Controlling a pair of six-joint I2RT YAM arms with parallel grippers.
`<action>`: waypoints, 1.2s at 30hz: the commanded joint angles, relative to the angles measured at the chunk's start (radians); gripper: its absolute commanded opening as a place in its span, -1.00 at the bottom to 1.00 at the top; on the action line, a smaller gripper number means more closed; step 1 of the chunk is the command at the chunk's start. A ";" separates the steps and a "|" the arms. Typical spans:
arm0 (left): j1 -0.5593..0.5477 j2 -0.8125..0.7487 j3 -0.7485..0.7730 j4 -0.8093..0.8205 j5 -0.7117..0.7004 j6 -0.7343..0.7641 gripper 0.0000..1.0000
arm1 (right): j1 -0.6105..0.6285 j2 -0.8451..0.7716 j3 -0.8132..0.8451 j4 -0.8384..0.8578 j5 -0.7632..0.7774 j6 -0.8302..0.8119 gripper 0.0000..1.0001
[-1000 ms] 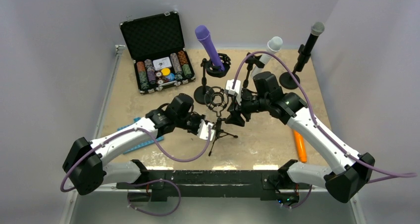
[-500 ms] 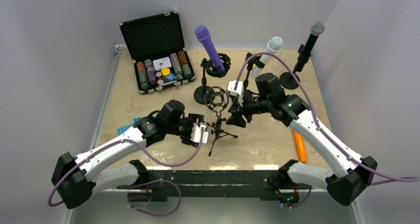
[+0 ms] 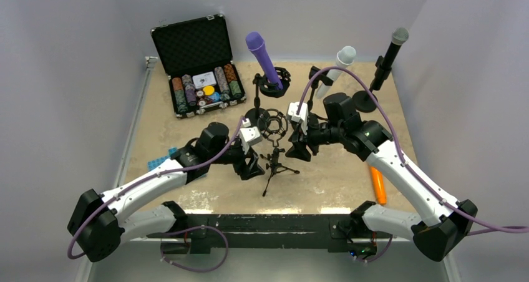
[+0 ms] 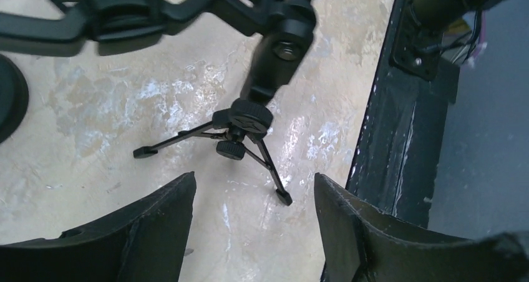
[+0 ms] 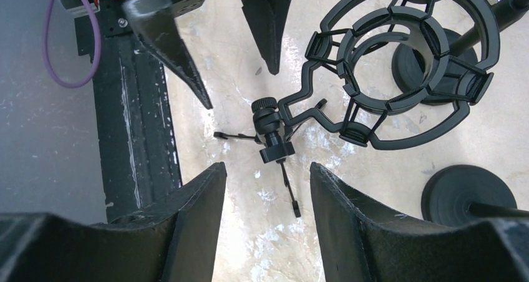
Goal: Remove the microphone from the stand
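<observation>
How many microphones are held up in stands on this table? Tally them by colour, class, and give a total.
Purple microphone: 1
White microphone: 1
Black microphone: 1
Total: 3
</observation>
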 commanded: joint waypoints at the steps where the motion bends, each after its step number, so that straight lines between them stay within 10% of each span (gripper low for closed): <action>1: 0.021 0.016 -0.008 0.183 0.034 -0.181 0.44 | 0.004 -0.021 -0.002 0.000 0.017 0.008 0.11; 28: 0.017 0.124 0.062 0.259 0.137 0.038 -0.06 | 0.004 -0.029 -0.022 0.012 0.036 0.005 0.11; 36: 0.011 0.114 0.059 0.192 0.164 0.164 -0.74 | 0.003 -0.022 -0.019 0.007 0.034 0.006 0.11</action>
